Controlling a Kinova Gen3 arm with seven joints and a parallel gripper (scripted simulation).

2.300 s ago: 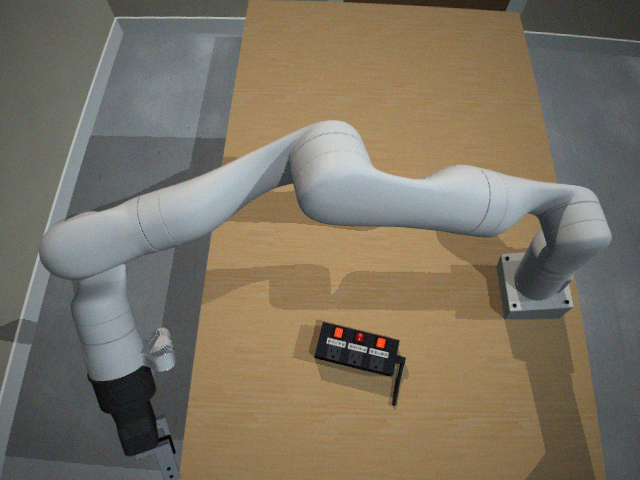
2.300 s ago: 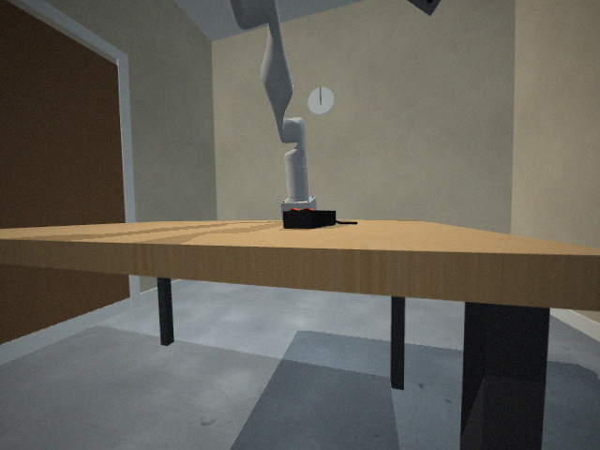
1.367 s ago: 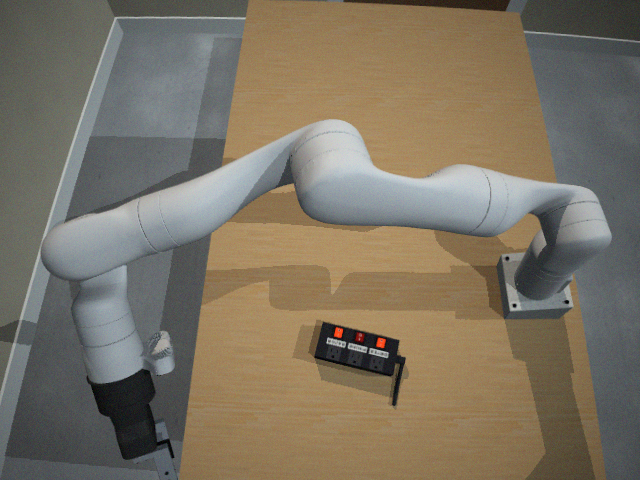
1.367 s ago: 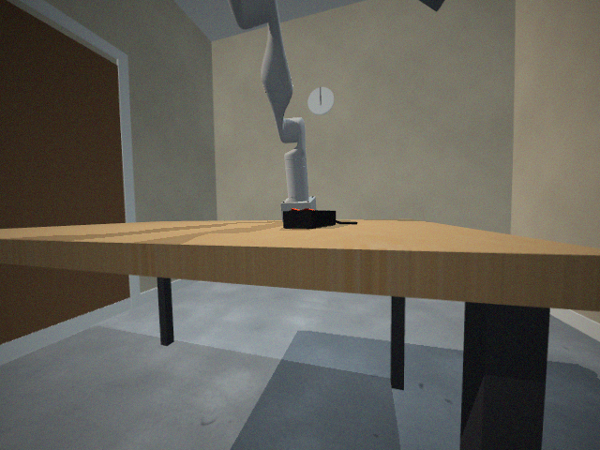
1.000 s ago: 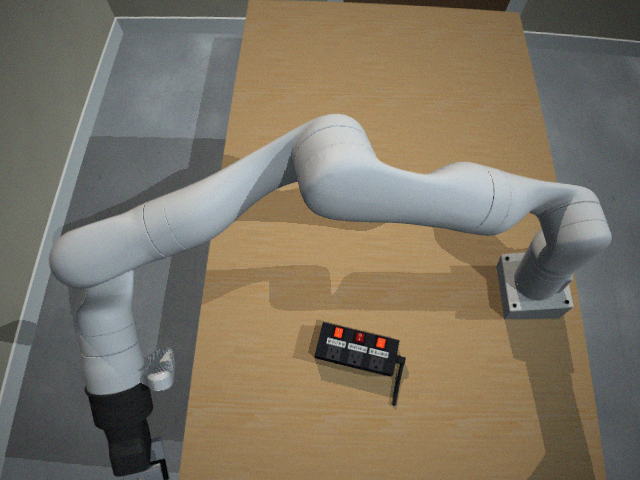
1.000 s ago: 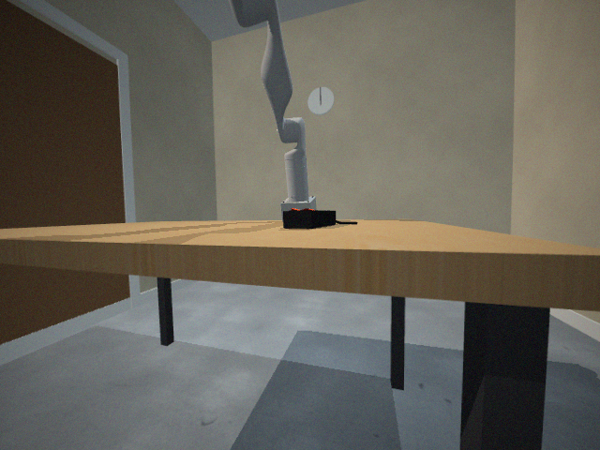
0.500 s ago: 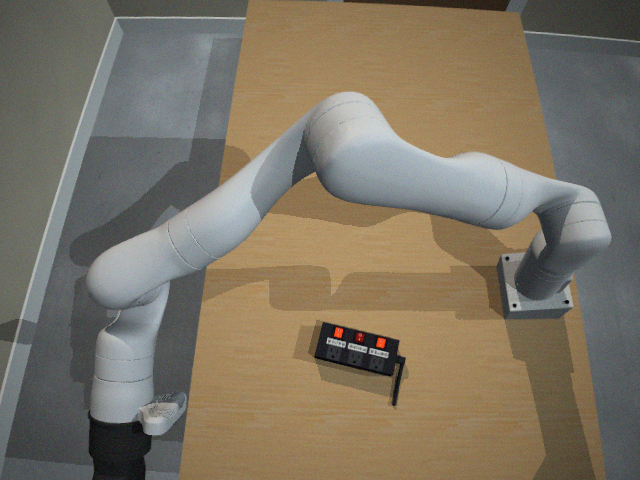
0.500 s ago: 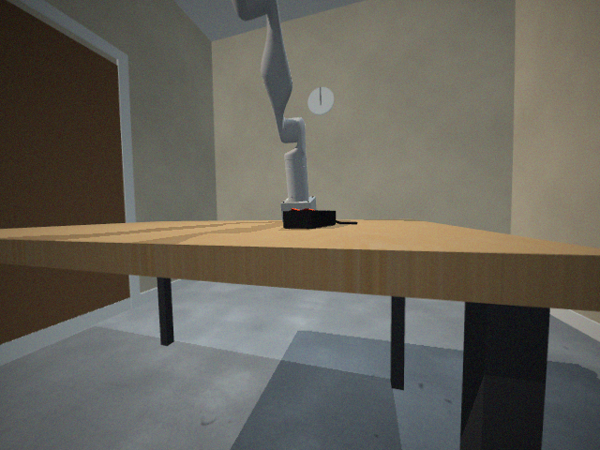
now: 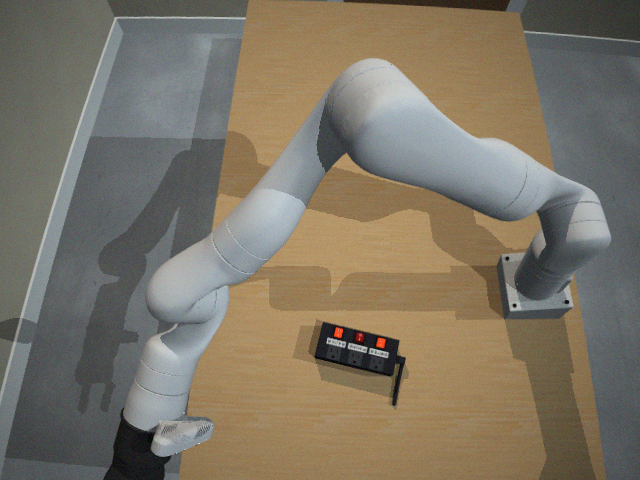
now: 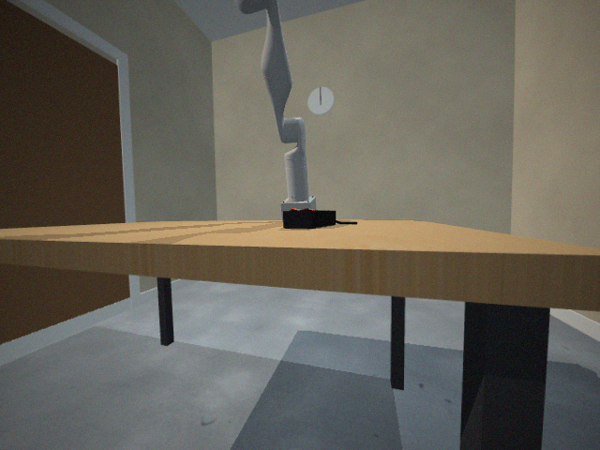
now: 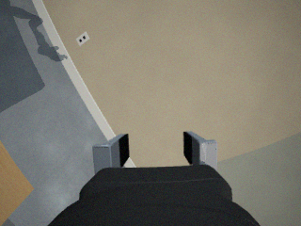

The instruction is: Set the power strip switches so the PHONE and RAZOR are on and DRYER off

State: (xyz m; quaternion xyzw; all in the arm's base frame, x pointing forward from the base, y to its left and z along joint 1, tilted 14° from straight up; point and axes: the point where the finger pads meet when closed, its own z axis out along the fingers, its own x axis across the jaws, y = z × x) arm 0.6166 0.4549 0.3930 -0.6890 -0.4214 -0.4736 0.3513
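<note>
No readable text anywhere. Three small white labels (image 9: 357, 350) on the black power strip (image 9: 356, 356), one under each switch, too blurred to make out. No brand, number or sign elsewhere.

Power strip (image 9: 356, 351) flat on bench (image 9: 413, 77), near arm base (image 9: 509, 304); pincer (image 11: 154, 151) beyond bench edge.
</note>
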